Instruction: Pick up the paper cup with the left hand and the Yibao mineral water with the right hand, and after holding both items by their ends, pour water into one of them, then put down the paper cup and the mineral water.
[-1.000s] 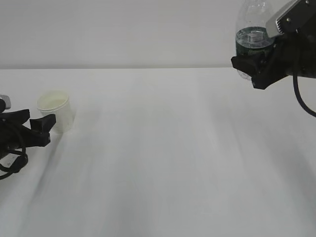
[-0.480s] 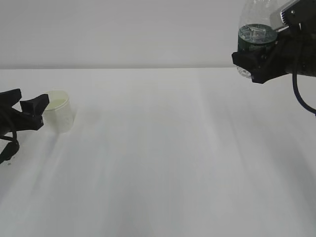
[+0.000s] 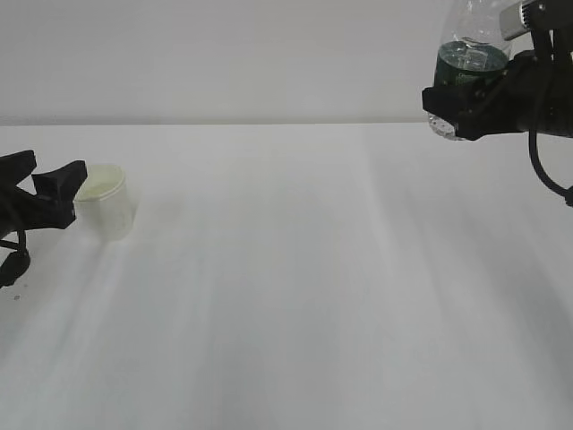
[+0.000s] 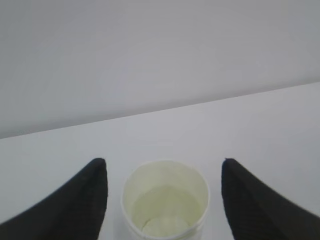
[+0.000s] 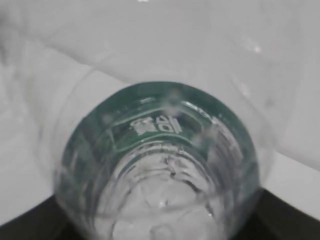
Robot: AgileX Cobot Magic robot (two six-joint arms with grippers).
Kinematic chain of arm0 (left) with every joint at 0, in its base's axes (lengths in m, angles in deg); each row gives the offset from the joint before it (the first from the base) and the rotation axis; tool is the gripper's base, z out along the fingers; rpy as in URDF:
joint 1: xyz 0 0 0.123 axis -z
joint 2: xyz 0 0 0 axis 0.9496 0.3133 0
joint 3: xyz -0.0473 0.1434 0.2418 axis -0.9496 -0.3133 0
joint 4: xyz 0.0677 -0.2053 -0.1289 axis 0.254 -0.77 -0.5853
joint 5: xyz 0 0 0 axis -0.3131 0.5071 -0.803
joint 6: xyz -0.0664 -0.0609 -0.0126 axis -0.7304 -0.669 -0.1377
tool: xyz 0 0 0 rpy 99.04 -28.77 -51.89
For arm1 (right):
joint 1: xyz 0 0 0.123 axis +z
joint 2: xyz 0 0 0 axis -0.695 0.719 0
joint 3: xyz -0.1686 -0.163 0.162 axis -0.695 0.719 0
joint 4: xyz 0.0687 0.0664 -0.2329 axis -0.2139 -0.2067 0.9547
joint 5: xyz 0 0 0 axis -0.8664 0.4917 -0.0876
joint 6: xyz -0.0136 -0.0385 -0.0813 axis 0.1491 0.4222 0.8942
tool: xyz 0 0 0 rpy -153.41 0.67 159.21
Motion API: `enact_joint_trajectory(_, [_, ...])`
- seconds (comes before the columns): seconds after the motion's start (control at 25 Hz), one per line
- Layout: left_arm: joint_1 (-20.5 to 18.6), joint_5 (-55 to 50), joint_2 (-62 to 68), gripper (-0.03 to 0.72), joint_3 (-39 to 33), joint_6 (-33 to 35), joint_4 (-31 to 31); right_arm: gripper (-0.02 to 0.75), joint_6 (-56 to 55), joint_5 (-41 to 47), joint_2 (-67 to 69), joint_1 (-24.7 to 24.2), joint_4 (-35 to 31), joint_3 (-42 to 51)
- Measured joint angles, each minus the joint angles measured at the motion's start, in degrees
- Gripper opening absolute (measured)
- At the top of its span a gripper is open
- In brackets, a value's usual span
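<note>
While the paper cup (image 3: 106, 212) stands upright on the white desk (image 3: 295, 287) at far left, the left hand (image 3: 40, 190) is raised beside it, its black fingers (image 3: 59, 183) spread apart. Left wrist view: cup (image 4: 165, 205) centred between the two finger tips (image 4: 90, 200), clear gaps either side — no contact visible. Pale cream inside, rolled rim; whether it holds any liquid I cannot tell.

Upper right of the exterior view — the right hand (image 3: 461, 103) is raised well above the desk, fingers (image 3: 445, 97) clamped on the Yibao mineral water (image 3: 466, 67). Bottle tilted, its clear ribbed body running up out of the top of the frame; dark green label band sits just above the fingers. Grey block and black cable (image 3: 540, 166) visible behind the fingers.

Right wrist view: bottle (image 5: 160, 165) fills the picture, seen along its length, green label ring with white print showing through the clear plastic. Black finger (image 5: 35, 222) edges just show at the lower corners.

Cup and bottle well apart, at opposite ends of the desk view.
</note>
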Motion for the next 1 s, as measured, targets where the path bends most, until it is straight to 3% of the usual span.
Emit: enact_joint_trajectory(1.0, [0.0, 0.0, -6.0, 0.508, -0.2, 0.3, 0.0, 0.462, -0.2, 6.4, 0.0, 0.0, -0.8, 0.0])
